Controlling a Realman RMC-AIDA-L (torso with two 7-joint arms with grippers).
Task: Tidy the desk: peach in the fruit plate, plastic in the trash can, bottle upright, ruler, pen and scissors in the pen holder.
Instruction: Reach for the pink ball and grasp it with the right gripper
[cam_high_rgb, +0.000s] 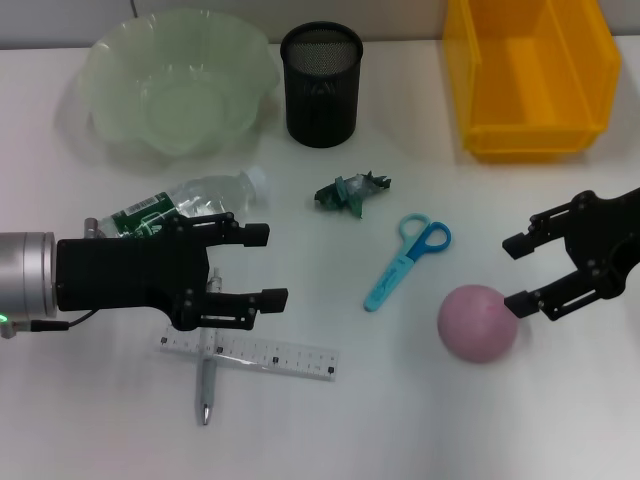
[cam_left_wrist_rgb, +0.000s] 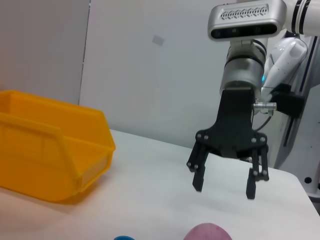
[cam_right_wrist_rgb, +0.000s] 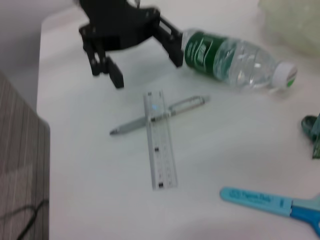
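Note:
My left gripper (cam_high_rgb: 272, 265) hovers open over the desk (cam_high_rgb: 120, 420), just in front of the lying bottle (cam_high_rgb: 190, 205). The clear ruler (cam_high_rgb: 250, 355) lies across the silver pen (cam_high_rgb: 207, 392) below its fingers. The right wrist view shows that gripper (cam_right_wrist_rgb: 146, 70) beside the bottle (cam_right_wrist_rgb: 230, 55), with the ruler (cam_right_wrist_rgb: 160, 142) and pen (cam_right_wrist_rgb: 187, 104) near it. My right gripper (cam_high_rgb: 513, 273) is open next to the pink peach (cam_high_rgb: 478, 322), not touching it. The blue scissors (cam_high_rgb: 410, 260) and the green plastic (cam_high_rgb: 352, 190) lie mid-desk.
At the back stand the pale green fruit plate (cam_high_rgb: 110, 70), the black mesh pen holder (cam_high_rgb: 321, 85) and the yellow trash can (cam_high_rgb: 530, 75). The left wrist view shows the right gripper (cam_left_wrist_rgb: 224, 187), the trash can (cam_left_wrist_rgb: 50, 150) and the top of the peach (cam_left_wrist_rgb: 207, 232).

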